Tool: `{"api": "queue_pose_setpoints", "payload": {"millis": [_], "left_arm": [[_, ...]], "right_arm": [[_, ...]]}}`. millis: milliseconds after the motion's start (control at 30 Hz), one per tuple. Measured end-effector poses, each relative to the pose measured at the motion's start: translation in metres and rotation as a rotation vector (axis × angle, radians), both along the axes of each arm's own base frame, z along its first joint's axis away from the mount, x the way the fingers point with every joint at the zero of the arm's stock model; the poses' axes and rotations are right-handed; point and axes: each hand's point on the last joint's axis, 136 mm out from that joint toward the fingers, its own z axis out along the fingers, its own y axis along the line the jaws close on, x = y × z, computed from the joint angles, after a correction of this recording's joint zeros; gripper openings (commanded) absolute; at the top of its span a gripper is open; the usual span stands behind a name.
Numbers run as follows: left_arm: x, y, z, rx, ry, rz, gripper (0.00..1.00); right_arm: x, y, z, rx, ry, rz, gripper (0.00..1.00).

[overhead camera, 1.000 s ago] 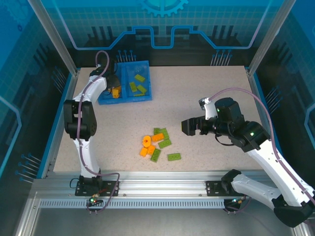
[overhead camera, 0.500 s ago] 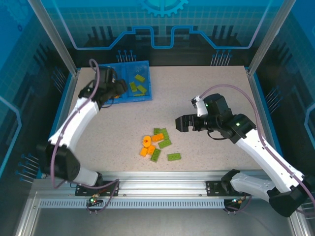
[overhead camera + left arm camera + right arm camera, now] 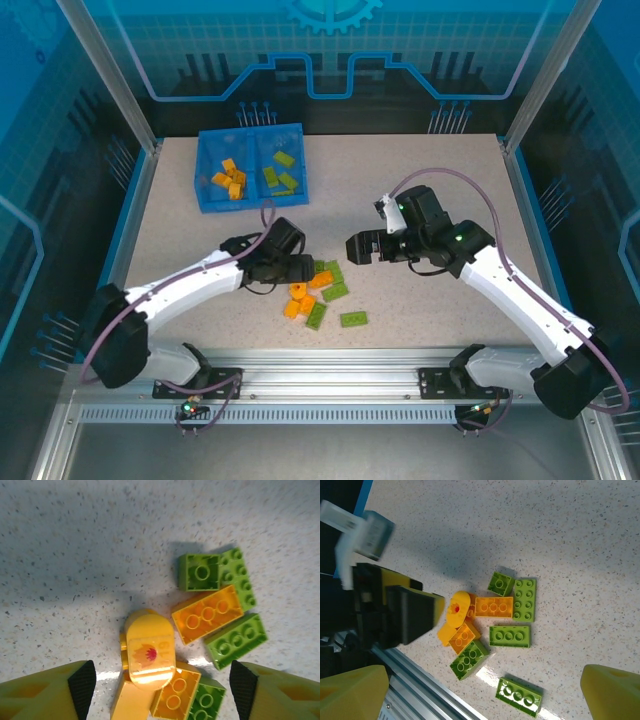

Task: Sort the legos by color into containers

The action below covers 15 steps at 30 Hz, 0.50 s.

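Here, loose legos (image 3: 320, 281) lie just beside the left gripper (image 3: 303, 270).

A speckled beige table (image 3: 430, 190) forms the base of an enclosed cell, with blue strips (image 3: 133, 200) along its left and right edges. Slanted aluminium posts (image 3: 110, 75) rise from the far corners and frame a clear back panel (image 3: 400, 40) printed with bright blue lines, a fine grid and a gear emblem (image 3: 330, 10). The side walls (image 3: 30, 150) are tinted blue with similar line art. Slotted aluminium rails (image 3: 330, 385) run along the near edge. Light falls from above, leaving soft shadows and a bright sheen (image 3: 487, 674) on the glossy tabletop.
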Motion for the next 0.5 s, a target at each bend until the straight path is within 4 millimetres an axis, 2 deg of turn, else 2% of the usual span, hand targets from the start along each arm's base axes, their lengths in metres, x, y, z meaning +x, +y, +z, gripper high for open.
{"api": "queue_pose_setpoints", "payload": {"millis": [133,367,433,500], "left_arm": [[0.001,0.005,-0.024,0.056,0.038,0.027,0.76],[-0.003,-0.003,-0.062,0.081,0.136,0.004,0.75],[-0.005,-0.005,-0.069,0.082,0.159,-0.001,0.72],[-0.006,-0.006,-0.072,0.078,0.165,-0.006,0.64]], "right_arm": [[0.0,0.0,0.0,0.0,-0.002,-0.001,1.0],[-0.001,-0.004,0.006,0.001,-0.021,-0.009,1.0],[-0.002,-0.004,0.006,0.001,-0.023,-0.01,1.0],[-0.003,-0.005,0.004,0.0,-0.021,-0.01,1.0]]}}
